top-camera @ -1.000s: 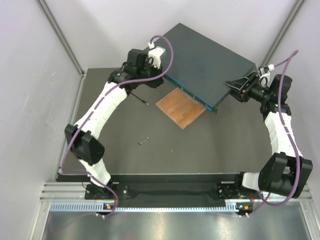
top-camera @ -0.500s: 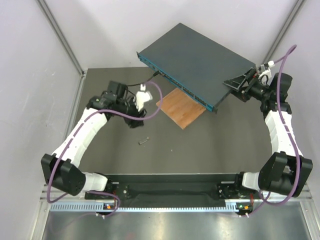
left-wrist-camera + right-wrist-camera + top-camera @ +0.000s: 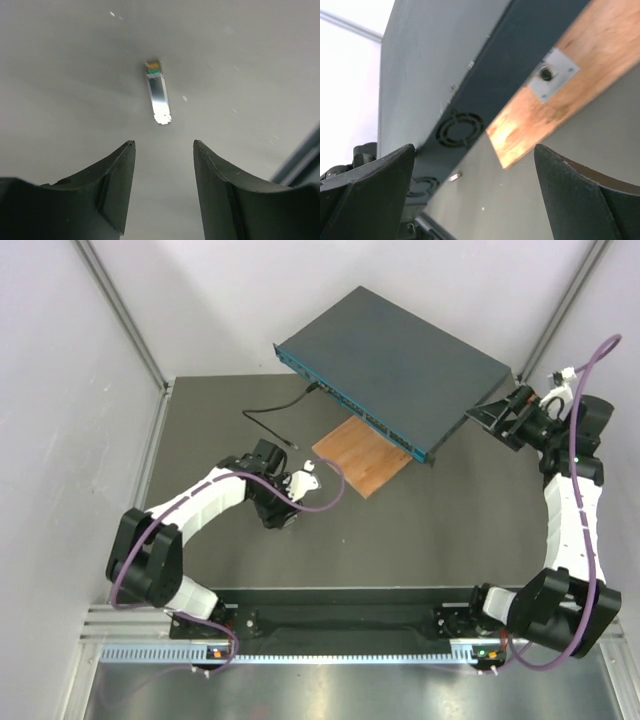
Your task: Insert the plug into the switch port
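The dark blue-grey switch point(image 3: 400, 365) stands at the back of the table, its teal front face to the left. A thin black cable point(image 3: 262, 423) runs from a switch port point(image 3: 316, 389) on that face; the plug at that end is too small to make out. The cable's other pale end point(image 3: 293, 444) lies loose on the mat. My left gripper point(image 3: 282, 512) point(image 3: 164, 145) hangs open and empty over the mat, clear of the cable. My right gripper point(image 3: 492, 415) point(image 3: 472, 150) stands wide open beside the switch's right end, holding nothing.
A brown wooden board point(image 3: 362, 455) point(image 3: 570, 65) with a small metal plate point(image 3: 553, 73) lies partly under the switch. A small loose grey piece point(image 3: 157, 95) point(image 3: 454, 176) lies just ahead of my left fingertips. The switch's side point(image 3: 485, 65) shows fan vents point(image 3: 460, 129). Walls close in on both sides.
My left arm came away from the switch's front face, down to the middle of the mat, and opened. The cable stayed at the port. My right gripper opened and drew back from the switch's corner.
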`<state>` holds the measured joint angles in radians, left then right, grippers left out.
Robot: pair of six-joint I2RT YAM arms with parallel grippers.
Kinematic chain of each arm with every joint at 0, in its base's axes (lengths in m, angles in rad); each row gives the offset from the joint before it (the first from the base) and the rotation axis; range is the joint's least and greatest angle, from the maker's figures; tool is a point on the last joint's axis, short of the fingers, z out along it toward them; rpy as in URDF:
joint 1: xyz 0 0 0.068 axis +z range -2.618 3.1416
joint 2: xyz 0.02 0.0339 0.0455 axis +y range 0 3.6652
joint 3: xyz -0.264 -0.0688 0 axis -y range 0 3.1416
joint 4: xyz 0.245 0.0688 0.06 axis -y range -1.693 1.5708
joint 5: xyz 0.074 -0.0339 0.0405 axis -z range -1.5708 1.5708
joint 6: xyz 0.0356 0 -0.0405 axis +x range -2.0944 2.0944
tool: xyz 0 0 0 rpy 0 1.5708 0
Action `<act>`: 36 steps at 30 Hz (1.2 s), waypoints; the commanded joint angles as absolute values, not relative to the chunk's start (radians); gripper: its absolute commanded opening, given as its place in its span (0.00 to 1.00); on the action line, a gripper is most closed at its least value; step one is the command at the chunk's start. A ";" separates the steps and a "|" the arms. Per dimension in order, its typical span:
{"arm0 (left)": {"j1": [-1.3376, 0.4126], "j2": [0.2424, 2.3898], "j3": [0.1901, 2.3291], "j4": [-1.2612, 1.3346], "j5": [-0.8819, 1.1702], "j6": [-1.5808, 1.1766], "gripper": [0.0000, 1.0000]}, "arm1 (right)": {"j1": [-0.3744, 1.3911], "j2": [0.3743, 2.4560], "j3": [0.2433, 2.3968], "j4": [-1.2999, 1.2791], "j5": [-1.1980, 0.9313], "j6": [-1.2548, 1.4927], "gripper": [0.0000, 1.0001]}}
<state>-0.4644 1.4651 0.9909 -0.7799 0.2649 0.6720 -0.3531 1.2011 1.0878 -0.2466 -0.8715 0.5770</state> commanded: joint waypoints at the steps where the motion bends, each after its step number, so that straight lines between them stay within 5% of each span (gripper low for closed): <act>1: -0.483 1.508 0.980 -0.663 0.236 0.638 0.54 | -0.402 1.149 1.135 -0.308 -0.873 0.496 1.00; 17: -0.517 1.621 0.897 -0.584 0.170 0.589 0.35 | -0.468 1.120 1.209 -0.341 -0.897 0.460 0.99; 25: -0.517 1.603 0.931 -0.606 0.172 0.554 0.00 | -0.468 1.095 1.238 -0.321 -0.902 0.460 0.88; 36: -0.514 1.185 1.098 -0.613 0.486 0.391 0.00 | -0.356 1.060 1.258 -0.181 -0.894 0.503 0.66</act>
